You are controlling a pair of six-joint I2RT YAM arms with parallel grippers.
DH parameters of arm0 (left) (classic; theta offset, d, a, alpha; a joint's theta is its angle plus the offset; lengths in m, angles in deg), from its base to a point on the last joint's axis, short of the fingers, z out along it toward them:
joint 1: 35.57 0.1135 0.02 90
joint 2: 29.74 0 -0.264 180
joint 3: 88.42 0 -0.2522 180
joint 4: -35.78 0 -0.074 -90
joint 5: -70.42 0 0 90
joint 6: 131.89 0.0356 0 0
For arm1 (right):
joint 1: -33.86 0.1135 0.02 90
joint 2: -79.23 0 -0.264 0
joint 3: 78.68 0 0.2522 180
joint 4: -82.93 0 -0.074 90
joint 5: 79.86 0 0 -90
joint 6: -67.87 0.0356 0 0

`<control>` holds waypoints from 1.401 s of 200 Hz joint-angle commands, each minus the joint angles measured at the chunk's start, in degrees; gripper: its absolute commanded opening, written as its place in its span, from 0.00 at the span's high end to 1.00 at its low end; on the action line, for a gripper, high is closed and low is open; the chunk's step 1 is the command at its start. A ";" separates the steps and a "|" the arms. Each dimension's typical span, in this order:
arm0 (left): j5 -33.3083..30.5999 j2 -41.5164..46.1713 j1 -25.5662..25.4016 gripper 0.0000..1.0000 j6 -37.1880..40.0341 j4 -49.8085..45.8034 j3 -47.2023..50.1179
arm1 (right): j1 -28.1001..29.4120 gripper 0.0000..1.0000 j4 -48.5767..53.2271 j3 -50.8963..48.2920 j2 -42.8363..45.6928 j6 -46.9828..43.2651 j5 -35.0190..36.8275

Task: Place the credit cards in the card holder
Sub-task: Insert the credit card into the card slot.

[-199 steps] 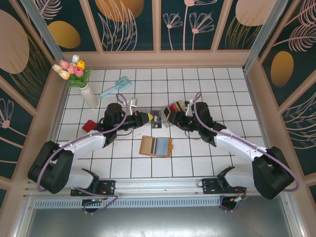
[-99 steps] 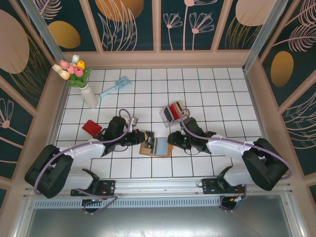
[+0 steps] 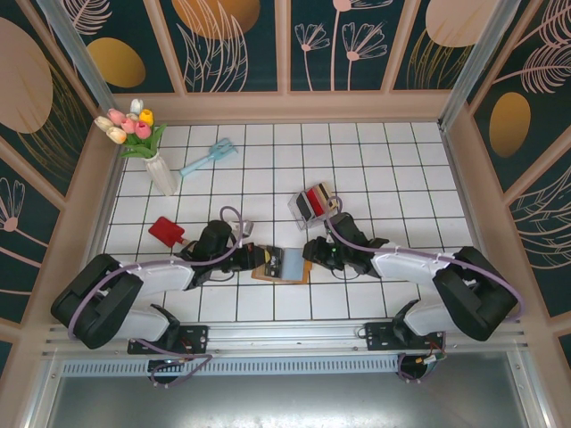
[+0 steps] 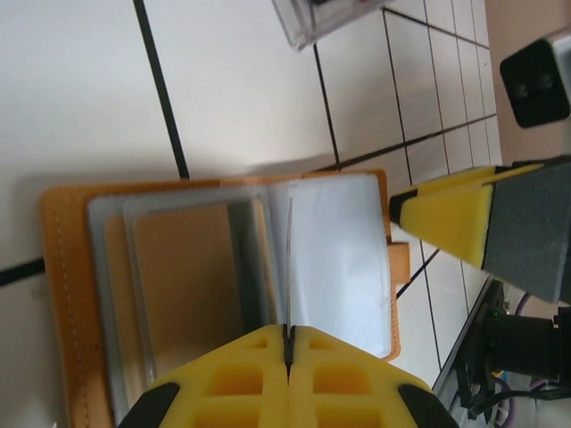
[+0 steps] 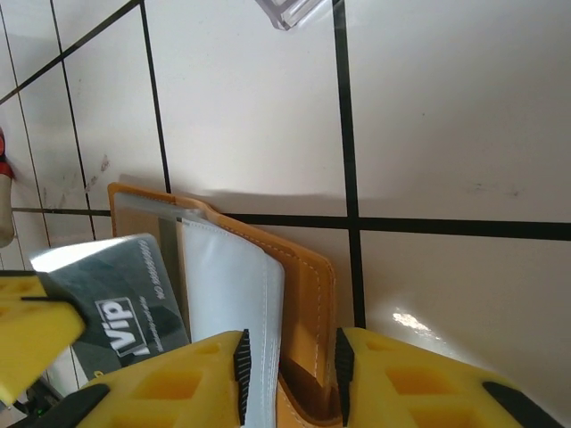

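Right wrist view: one word is read, "Vip", in white letters with a white outline. It is printed on a dark card (image 5: 116,303) that overlaps the left side of the card holder (image 5: 308,294). A line of fine white print is noted along the card's edge, between the word and the card holder's pale sleeve. It is too small to be read.

Top view: pale marks are seen on the same card over the card holder, not legible.

Left wrist view: the card is seen edge-on, so no lettering is made out.
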 commanded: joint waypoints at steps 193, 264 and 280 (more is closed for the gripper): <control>-4.99 0.61 -1.48 1.00 -0.58 2.94 1.59 | 1.90 0.80 -3.41 1.09 -6.46 0.28 -2.20; -4.09 -4.33 -3.31 1.00 -1.60 4.67 -0.13 | 2.18 0.80 -4.67 2.08 -8.57 0.60 -3.25; -4.14 -5.01 -3.48 1.00 -1.48 3.18 -0.77 | 2.28 0.80 -4.67 2.39 -8.95 0.47 -3.32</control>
